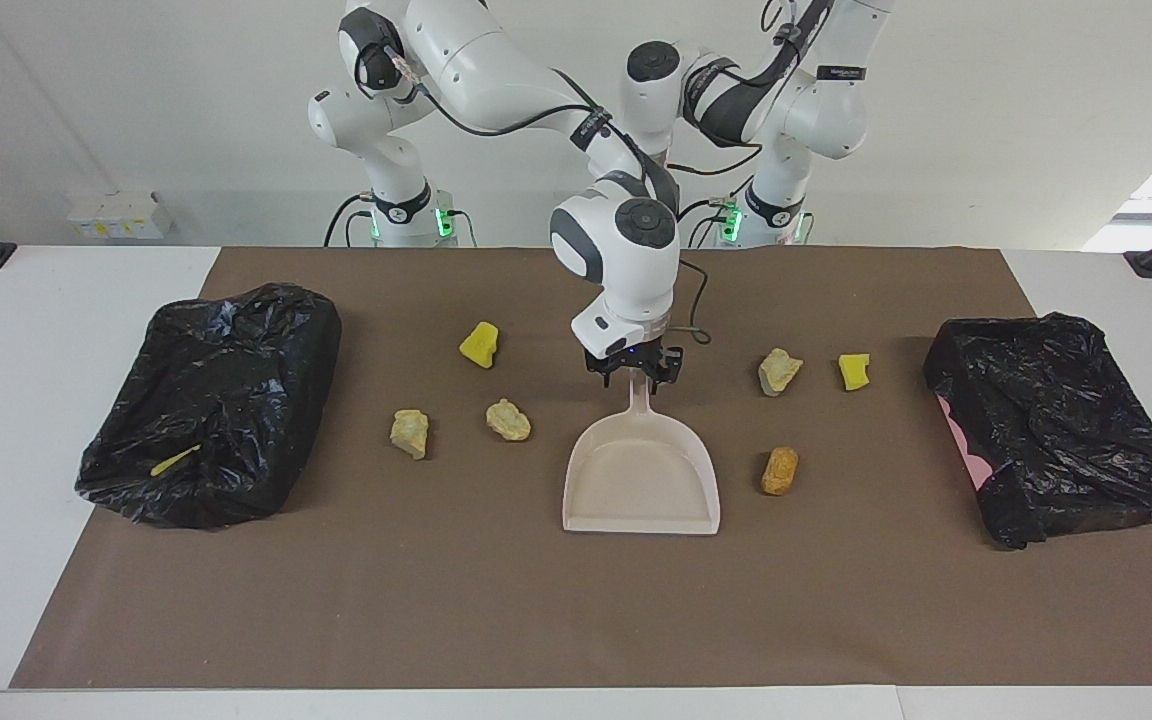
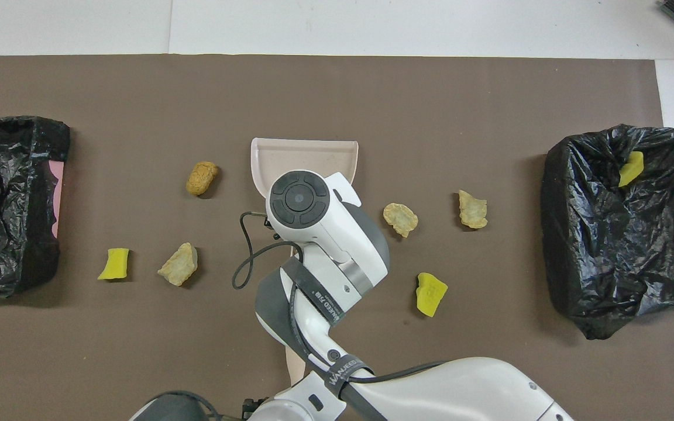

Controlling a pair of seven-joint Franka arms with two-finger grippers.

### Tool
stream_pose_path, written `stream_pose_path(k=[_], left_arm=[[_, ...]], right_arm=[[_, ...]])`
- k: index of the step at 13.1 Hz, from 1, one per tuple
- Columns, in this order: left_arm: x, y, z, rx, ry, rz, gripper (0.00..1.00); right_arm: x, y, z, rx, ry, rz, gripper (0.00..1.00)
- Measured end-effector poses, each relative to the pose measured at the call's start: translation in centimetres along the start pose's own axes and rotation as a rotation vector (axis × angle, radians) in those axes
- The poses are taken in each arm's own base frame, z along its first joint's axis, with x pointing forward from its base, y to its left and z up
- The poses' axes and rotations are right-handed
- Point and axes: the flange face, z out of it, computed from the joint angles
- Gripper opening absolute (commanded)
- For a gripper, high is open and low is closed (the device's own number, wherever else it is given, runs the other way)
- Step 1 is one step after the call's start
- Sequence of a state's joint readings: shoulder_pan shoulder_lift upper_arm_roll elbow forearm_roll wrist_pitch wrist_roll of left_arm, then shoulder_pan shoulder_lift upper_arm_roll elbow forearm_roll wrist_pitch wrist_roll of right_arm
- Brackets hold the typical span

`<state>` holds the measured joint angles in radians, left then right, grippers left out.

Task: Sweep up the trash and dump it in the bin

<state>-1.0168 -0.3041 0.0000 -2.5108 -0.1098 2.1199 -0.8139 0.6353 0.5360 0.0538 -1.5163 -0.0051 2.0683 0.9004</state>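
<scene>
A beige dustpan [image 1: 641, 480] [image 2: 305, 153] lies flat on the brown mat, mid-table. My right gripper [image 1: 635, 376] is down at its handle [image 1: 640, 400]; the arm covers most of the pan in the overhead view. Toward the right arm's end lie a yellow sponge bit [image 1: 479, 344] [image 2: 430, 294] and two beige chunks [image 1: 410, 432] [image 1: 508, 420]. Toward the left arm's end lie a beige chunk [image 1: 779, 371] [image 2: 179, 265], a yellow bit [image 1: 854, 371] [image 2: 114, 264] and an orange-brown piece [image 1: 780, 470] [image 2: 201, 178]. My left arm is moving over the mat's near edge, its gripper hidden.
A bin lined with a black bag [image 1: 216, 400] [image 2: 618, 234] stands at the right arm's end, with a yellow scrap [image 1: 174, 461] in it. A second black-bagged bin [image 1: 1056, 420] [image 2: 3, 199] stands at the left arm's end. The mat's edge farthest from the robots is bare.
</scene>
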Motion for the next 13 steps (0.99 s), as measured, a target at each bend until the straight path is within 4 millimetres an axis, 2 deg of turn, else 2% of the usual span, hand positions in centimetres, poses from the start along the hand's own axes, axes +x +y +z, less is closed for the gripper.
stream_pose_path(k=[2, 4, 5, 6, 7, 8, 9, 12, 13], left_arm=[[-0.1, 0.6, 2.9, 0.017, -0.007, -0.014, 0.97], [-0.3, 0.1, 4.8, 0.038, -0.021, -0.034, 0.76], [-0.4, -0.1, 5.2, 0.044, -0.025, -0.055, 0.63], [-0.5, -0.2, 5.2, 0.045, -0.025, -0.068, 0.52], [-0.5, -0.2, 5.2, 0.045, -0.025, -0.076, 0.33], [-0.5, -0.2, 5.2, 0.045, -0.024, -0.084, 0.15], [-0.5, -0.2, 5.2, 0.045, -0.024, -0.096, 0.00], [-0.5, -0.2, 5.2, 0.045, -0.024, -0.126, 0.00], [-0.4, -0.4, 5.2, 0.052, -0.032, -0.131, 0.00]], right_arm=[[-0.2, 0.0, 0.2, -0.002, -0.003, -0.002, 0.47], [-0.4, -0.1, 0.3, -0.004, -0.006, -0.005, 0.47], [-0.6, -0.1, 0.4, -0.006, -0.009, -0.007, 0.40], [-0.7, -0.1, 0.5, -0.007, -0.010, -0.009, 0.28], [-0.8, -0.2, 0.5, -0.007, -0.010, -0.011, 0.00], [-0.9, -0.2, 0.4, -0.005, -0.009, -0.019, 0.00], [-0.9, -0.2, 0.5, -0.004, -0.009, -0.035, 0.00], [-0.8, -0.2, 0.0, 0.001, -0.004, -0.057, 0.00], [-0.5, 0.0, -0.8, 0.010, 0.004, -0.065, 0.00]])
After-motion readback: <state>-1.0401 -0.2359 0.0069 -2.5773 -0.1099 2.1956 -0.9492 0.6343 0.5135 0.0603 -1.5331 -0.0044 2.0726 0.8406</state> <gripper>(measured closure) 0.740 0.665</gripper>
